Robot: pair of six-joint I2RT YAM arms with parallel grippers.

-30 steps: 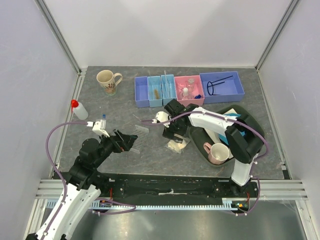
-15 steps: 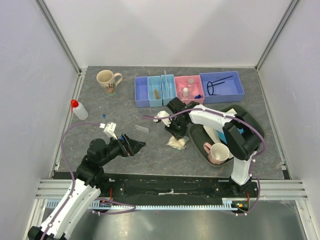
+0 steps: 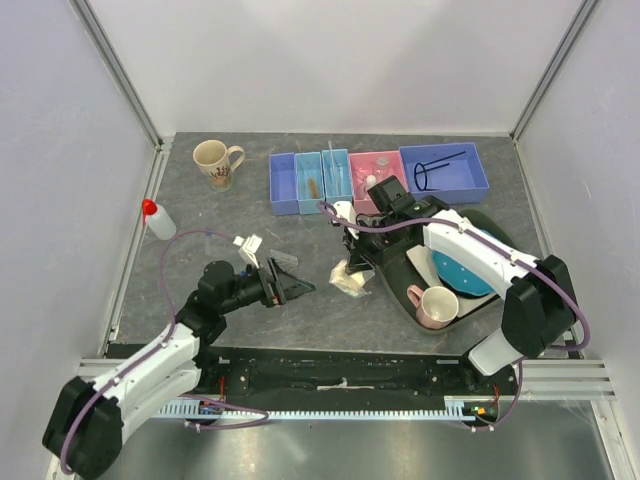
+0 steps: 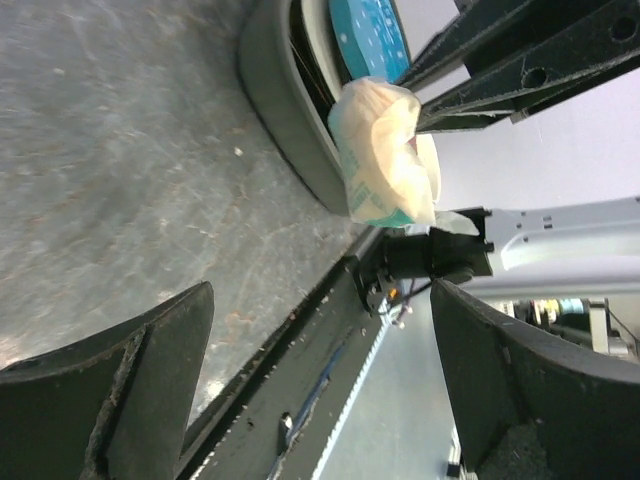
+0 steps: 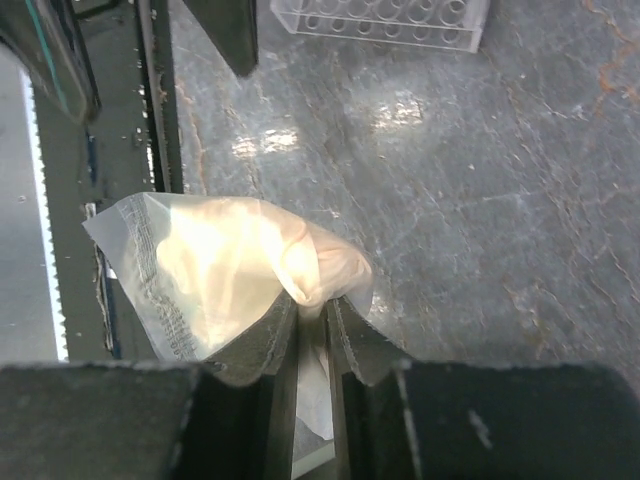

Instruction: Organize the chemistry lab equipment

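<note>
**Top view.** The right gripper (image 3: 351, 258) has its jaws pressed onto the upper edge of the bag (image 3: 350, 282). The bag droops just below them, and I cannot tell whether its lower end is off the table (image 3: 200, 200). Gripping it by the edge probably lets the limp pouch hang free for carrying to the bins (image 3: 284, 185) beyond the jaws. The left gripper (image 3: 296, 288) is raised above the table with its jaws spread wide and nothing in them. It aims towards the bag, with the rack (image 3: 284, 258) just beside it.

**Left wrist.** The matte black fingers (image 4: 140, 390) stand far apart, with scuffed grey slab and the table's black front rail between them. Ahead of them the bag shows as a crumpled, cream, half-clear pouch with teal print along one edge. It is held in front of the rounded rim of a dark tray (image 4: 285, 110) that holds a blue plate (image 4: 365, 30).

**Right wrist.** The two pads (image 5: 262, 345) pinch a fold of film. The pouch balloons out to the left of the jaws, glossy, soft and creased around pale contents. Past the jaws lies the rack, rigid clear plastic with rows of round holes.
</note>
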